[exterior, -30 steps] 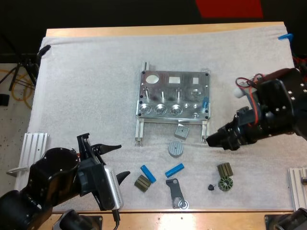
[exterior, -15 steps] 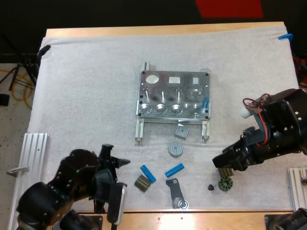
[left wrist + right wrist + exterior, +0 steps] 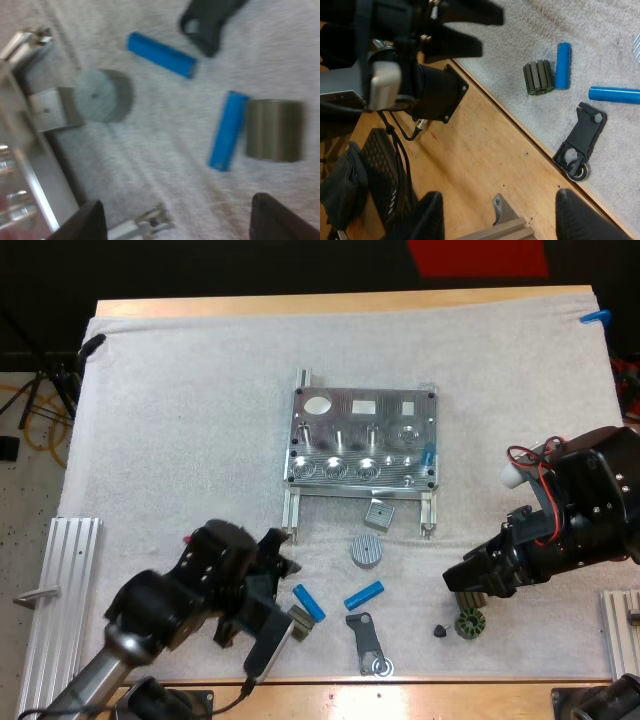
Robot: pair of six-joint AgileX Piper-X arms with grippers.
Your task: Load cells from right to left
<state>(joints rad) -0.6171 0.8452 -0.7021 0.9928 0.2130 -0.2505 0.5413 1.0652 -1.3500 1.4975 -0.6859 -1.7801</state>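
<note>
From the high view, my left hand (image 3: 285,598) hangs low over the near part of the white mat (image 3: 180,420). Its fingers are spread wide and hold nothing. Its wrist camera covers part of a dark ribbed cylinder (image 3: 298,624), and a bright blue cylinder (image 3: 308,602) lies just beside that. A second blue cylinder (image 3: 364,595) lies further right, above a flat black bracket (image 3: 368,643). A grey round metal disc (image 3: 367,550) and a small grey metal block (image 3: 378,514) lie between these and the silver metal fixture (image 3: 362,438). A third blue cylinder (image 3: 428,453) sits at the fixture's right end. My right hand (image 3: 452,578) is well to the right, near a dark toothed ring (image 3: 468,624).

In the left wrist view, the left hand (image 3: 177,220) has its two black fingertips (image 3: 90,220) far apart and clear of everything. Ahead of them the bright blue cylinder (image 3: 227,130) lies touching or nearly touching the dark ribbed cylinder (image 3: 275,130). Past these are the second blue cylinder (image 3: 161,54), the bracket (image 3: 210,22) and the disc (image 3: 102,95), with the block (image 3: 50,107) next to the disc.

In the right wrist view, the right hand (image 3: 499,200) is open and empty over the wooden worktop (image 3: 485,150) at the mat's near edge. The left hand (image 3: 470,30) is close to the ribbed cylinder (image 3: 539,76) and the blue cylinder (image 3: 562,65) beside it.
</note>
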